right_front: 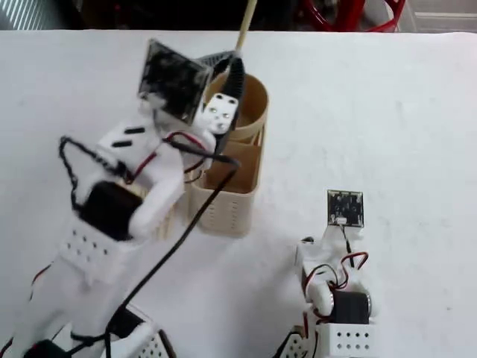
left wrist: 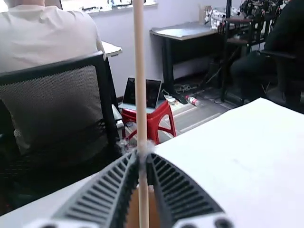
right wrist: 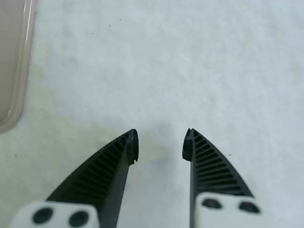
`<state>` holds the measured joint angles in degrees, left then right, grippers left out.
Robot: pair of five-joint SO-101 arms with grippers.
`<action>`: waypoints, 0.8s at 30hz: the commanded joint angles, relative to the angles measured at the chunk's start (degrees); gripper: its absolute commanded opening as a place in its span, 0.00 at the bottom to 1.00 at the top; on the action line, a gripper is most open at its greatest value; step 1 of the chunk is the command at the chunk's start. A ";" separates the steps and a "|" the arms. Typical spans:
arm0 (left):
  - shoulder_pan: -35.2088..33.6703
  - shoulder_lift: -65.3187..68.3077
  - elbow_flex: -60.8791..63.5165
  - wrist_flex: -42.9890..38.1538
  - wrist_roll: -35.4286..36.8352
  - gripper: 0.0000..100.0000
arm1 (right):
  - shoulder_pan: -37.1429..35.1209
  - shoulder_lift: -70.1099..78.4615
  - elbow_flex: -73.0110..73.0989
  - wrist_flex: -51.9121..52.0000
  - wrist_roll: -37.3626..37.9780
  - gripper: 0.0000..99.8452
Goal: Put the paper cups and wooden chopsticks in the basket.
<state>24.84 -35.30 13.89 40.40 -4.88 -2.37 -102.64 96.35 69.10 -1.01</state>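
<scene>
Wooden chopstick (left wrist: pixel 138 71) upright, clamped in left gripper (left wrist: pixel 142 159) above basket (right_front: pixel 223 212), cup (right_front: pixel 253 101) already inside. Well apart, right gripper (right wrist: pixel 160 143) parted, holding nothing, low over table (right wrist: pixel 213 57). Risk (judgement only): chopstick released this high could strike cup rim, lean over basket wall, tip out.

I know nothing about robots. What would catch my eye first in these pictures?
A long wooden chopstick stands upright, pinched in the left gripper over the basket, which has a paper cup in it. Off to the side, the right gripper hangs open just above the white table.
</scene>
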 commanded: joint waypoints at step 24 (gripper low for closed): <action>0.31 -17.80 29.10 -8.44 -3.08 0.09 | -0.22 -0.48 0.53 0.40 0.44 0.16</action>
<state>24.84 -50.15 42.02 33.45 -7.08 -2.37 -102.64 96.35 69.10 -1.01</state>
